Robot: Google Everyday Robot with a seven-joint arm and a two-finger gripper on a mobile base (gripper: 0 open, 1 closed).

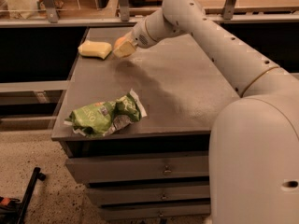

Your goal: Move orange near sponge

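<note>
The pale yellow sponge (pixel 95 49) lies at the far left corner of the grey table (pixel 187 92). My gripper (pixel 122 47) hovers just right of the sponge, a little above the table top, reaching in from the right. It is shut on the orange (pixel 119 42), of which only a small orange patch shows between the pale fingers (pixel 125 50). The orange sits a short gap from the sponge's right end, not touching it.
A crumpled green and white snack bag (pixel 105 117) lies near the table's front left edge. Drawers (pixel 140 171) run below the table top. A rail with posts (pixel 121 3) stands behind the table. My white arm (pixel 210 36) crosses the right half.
</note>
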